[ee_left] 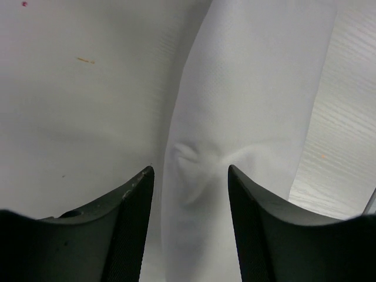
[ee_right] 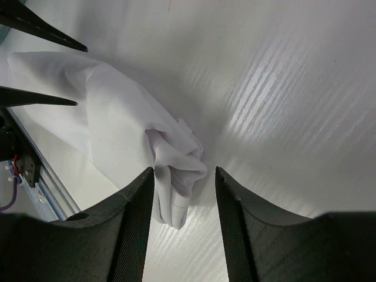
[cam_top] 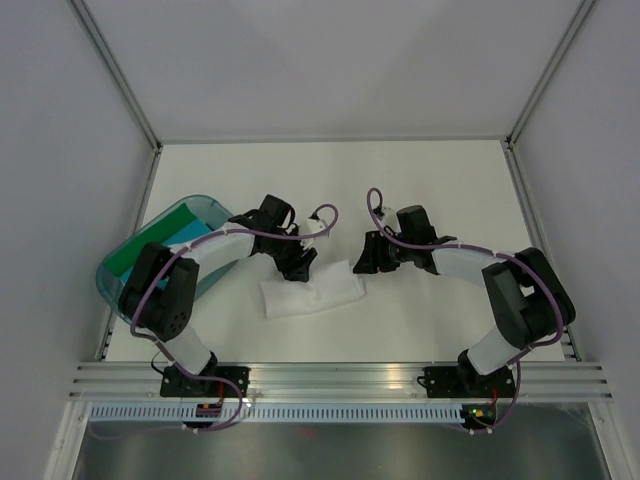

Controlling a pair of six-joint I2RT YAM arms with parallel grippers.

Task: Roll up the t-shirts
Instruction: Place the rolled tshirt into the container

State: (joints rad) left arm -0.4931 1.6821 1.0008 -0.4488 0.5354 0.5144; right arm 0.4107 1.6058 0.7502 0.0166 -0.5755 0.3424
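A white t-shirt (cam_top: 312,293), loosely rolled into a long bundle, lies on the white table between the two arms. My left gripper (cam_top: 298,264) hangs over its upper left edge. In the left wrist view that gripper (ee_left: 190,169) is open, its left dark finger beside the white cloth (ee_left: 247,106) and its right one over the cloth, which has a small dimple. My right gripper (cam_top: 364,260) is at the bundle's right end. The right wrist view shows it (ee_right: 184,171) open around the crumpled end of the roll (ee_right: 176,167), which lies against one finger with a gap beside the other.
A translucent teal tub (cam_top: 112,290) stands at the left and holds a green roll (cam_top: 150,245) and a turquoise roll (cam_top: 190,232). An aluminium rail (cam_top: 340,378) runs along the near edge. Enclosure walls close in the table on three sides.
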